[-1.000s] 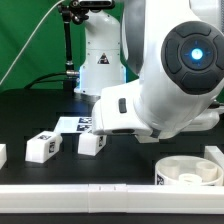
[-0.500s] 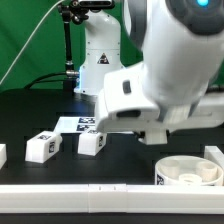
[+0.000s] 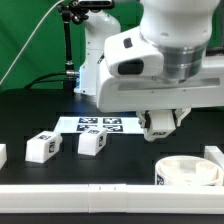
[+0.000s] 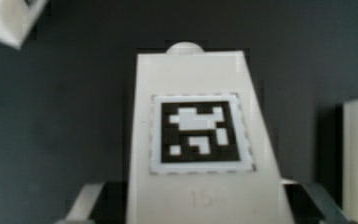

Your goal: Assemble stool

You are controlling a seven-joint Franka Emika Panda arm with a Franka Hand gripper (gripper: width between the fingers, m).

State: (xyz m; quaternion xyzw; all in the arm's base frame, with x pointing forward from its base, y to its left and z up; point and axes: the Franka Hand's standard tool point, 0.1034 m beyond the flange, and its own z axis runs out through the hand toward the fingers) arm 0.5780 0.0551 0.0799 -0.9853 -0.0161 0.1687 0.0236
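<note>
My gripper (image 3: 160, 124) is shut on a white block stool leg (image 3: 157, 123) and holds it above the table, just to the exterior view's right of the marker board. In the wrist view the leg (image 4: 197, 95) fills the frame with its square tag facing the camera, and its end sits between my fingers (image 4: 91, 200). The round disc seat (image 3: 190, 172) lies at the front right. Two more legs (image 3: 42, 147) (image 3: 93, 143) lie at the front left. A further white piece (image 3: 2, 153) shows at the left edge.
The marker board (image 3: 100, 125) lies flat behind the loose legs. A long white rail (image 3: 90, 190) runs along the front edge. Another white piece (image 3: 214, 154) stands at the right edge behind the seat. The robot base (image 3: 95, 60) stands at the back.
The arm has swung upward and turned, so the hand now hangs clear above the table with the leg showing in it. The loose legs and the seat have not moved.
</note>
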